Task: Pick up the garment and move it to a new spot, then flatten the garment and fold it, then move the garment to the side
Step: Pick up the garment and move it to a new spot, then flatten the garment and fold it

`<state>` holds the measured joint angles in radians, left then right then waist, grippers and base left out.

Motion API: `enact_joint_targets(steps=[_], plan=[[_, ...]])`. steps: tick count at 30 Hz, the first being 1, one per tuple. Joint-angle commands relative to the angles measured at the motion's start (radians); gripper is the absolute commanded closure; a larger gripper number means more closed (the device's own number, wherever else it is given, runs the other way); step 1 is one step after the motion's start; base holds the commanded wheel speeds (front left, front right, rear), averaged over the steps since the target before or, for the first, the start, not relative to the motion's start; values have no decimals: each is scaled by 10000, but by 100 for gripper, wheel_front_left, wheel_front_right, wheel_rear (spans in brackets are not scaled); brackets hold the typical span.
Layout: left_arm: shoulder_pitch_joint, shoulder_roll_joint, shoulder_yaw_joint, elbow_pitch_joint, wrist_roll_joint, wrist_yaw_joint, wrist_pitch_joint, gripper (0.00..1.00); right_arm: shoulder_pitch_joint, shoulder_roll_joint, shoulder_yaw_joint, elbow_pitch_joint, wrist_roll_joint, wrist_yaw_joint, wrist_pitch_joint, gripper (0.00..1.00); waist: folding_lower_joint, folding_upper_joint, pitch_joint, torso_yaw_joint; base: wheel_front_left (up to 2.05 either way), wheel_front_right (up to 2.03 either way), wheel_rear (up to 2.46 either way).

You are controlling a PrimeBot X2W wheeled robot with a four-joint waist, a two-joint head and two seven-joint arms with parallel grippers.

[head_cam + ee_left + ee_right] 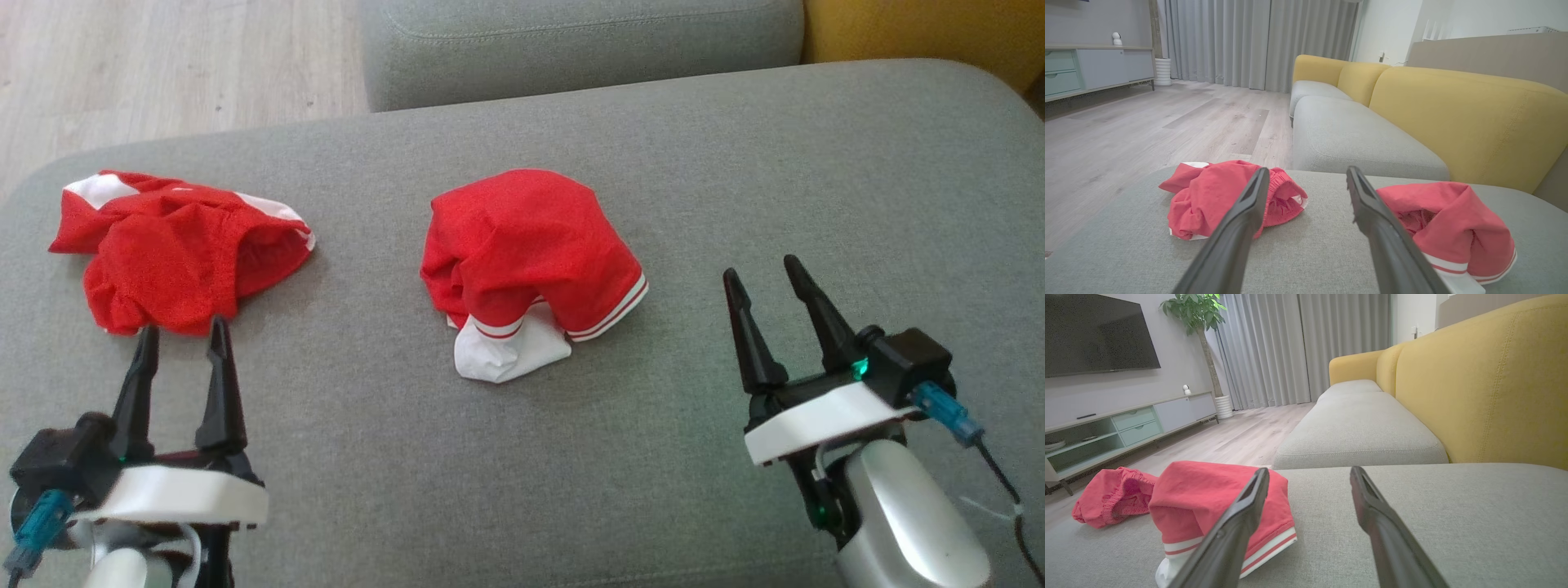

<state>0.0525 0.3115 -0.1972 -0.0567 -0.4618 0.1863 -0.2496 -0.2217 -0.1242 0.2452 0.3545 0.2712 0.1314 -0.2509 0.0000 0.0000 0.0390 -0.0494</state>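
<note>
Two crumpled red garments with white trim lie on the grey sofa seat. One garment is heaped in the middle, its white striped hem toward me; it also shows in the left wrist view and right wrist view. The other garment lies at the far left. My left gripper stands open just in front of the left garment, empty. My right gripper stands open to the right of the middle garment, a little apart from it, empty.
A second grey seat cushion adjoins the far edge, with the yellow backrest on the right. Wooden floor lies beyond the left edge. A TV cabinet and curtains stand across the room.
</note>
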Motion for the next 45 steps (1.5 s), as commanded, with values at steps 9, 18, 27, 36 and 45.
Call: enact_joint_targets(steps=[9,18,27,36,45], plan=[[-468,-650,1262,113,755,-786,-121,0,-483,-86,439,12,112,-7,-109,0,0,0,3,-90,0,0,0],[-466,-1082,1683,380,1134,-1197,-121,0,-596,-123,567,171,189,-7,-109,0,0,0,-42,-29,0,0,0],[-568,-1493,2024,632,1362,-1579,-122,0,-1008,268,2139,1057,1614,-7,1863,0,0,0,45,313,0,0,0],[-803,-1859,2163,1045,1506,-1905,-122,0,-2209,256,3088,2525,3581,-7,4127,0,0,0,417,1262,0,0,0],[-1079,-2082,2366,1410,1659,-2221,-122,0,-2965,415,2951,4141,4464,-7,4318,12,0,0,752,1998,0,0,0]])
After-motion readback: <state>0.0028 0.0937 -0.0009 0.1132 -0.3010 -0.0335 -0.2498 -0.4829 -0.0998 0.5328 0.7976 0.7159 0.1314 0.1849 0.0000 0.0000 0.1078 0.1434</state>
